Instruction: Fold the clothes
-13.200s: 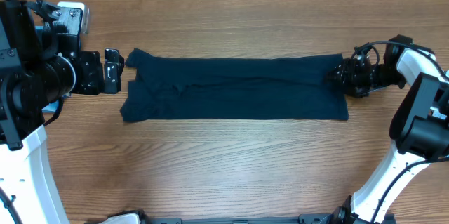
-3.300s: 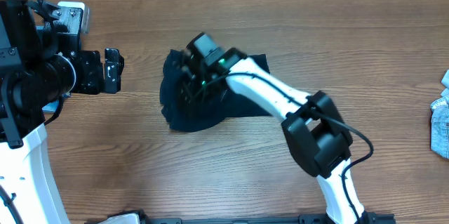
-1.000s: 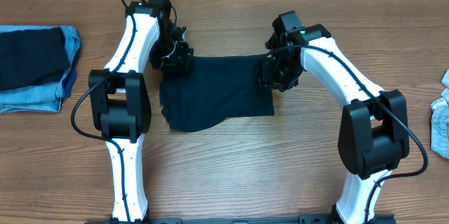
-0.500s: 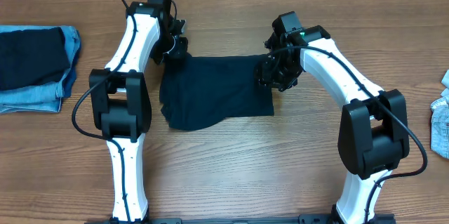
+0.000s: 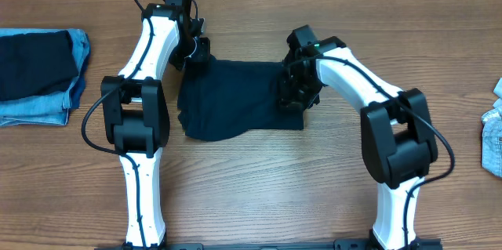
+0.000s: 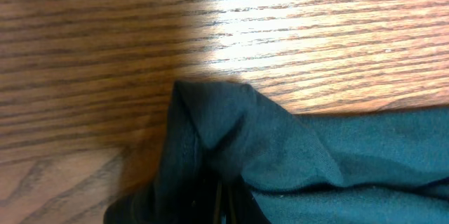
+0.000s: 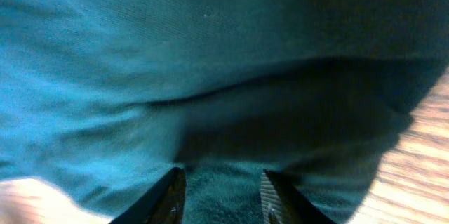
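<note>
Two arms are on the navy shirt now. It lies folded into a compact block at the middle of the table, with its lower left corner rounded and sagging outward.

My left gripper sits at the shirt's upper left corner and is clamped on the cloth. A second ago its jaws were wide at that same spot. In the left wrist view the corner of the shirt is drawn up into a creased peak that runs down toward my fingers, which are lost in shadow.

My right gripper has slid left over the last half second, from the shirt's right edge to a spot over the cloth just inside it. The top of that edge looks drawn inward with it.

In the right wrist view both fingertips press down into the shirt with a band of cloth in the gap between them. The jaws stand apart, and I cannot tell whether they are actually pinching anything.

At the table's left edge, well apart from the shirt, a dark navy piece rests on folded light blue denim, just as a second ago. Another pale denim piece is cut off by the right edge, also unmoved
</note>
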You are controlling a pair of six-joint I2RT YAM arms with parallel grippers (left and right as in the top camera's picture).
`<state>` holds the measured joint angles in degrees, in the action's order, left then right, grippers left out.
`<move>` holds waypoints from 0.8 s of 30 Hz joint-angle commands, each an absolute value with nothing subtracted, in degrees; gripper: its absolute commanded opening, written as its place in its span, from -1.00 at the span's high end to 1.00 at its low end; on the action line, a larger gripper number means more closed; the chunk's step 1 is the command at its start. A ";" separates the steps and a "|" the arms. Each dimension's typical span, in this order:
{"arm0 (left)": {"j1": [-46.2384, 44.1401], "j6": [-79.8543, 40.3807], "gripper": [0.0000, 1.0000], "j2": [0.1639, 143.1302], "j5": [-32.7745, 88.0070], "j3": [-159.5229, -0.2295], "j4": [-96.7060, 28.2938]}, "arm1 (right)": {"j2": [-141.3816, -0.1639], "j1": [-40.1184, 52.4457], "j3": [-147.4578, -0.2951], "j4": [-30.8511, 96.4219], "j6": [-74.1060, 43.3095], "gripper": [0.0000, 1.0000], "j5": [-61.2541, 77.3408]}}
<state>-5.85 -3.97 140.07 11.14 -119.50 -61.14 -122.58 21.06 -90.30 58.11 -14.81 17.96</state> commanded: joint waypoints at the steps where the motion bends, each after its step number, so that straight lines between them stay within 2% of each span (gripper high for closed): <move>1: -5.15 -6.59 0.92 141.84 11.99 -120.05 -61.25 | -126.50 20.88 -89.95 57.89 -14.81 0.55 14.90; 4: -5.06 -7.81 0.92 141.84 12.01 -120.07 -61.23 | -128.18 20.71 -89.95 58.63 -14.83 0.86 13.96; 6: -4.49 -8.38 0.92 141.82 11.90 -120.18 -61.28 | -128.31 20.23 -89.95 59.61 -14.83 0.92 13.93; 12: -0.93 -11.73 0.92 141.73 12.12 -120.49 -59.79 | -128.31 19.00 -89.95 65.56 -14.85 0.92 8.69; 18: 1.21 -11.81 0.92 141.73 16.62 -120.49 -55.13 | -128.29 19.00 -89.95 66.15 -14.98 0.90 7.49; 24: 1.08 -11.57 0.85 141.73 23.35 -120.73 -50.94 | -128.05 19.00 -90.06 65.91 -12.80 0.57 7.51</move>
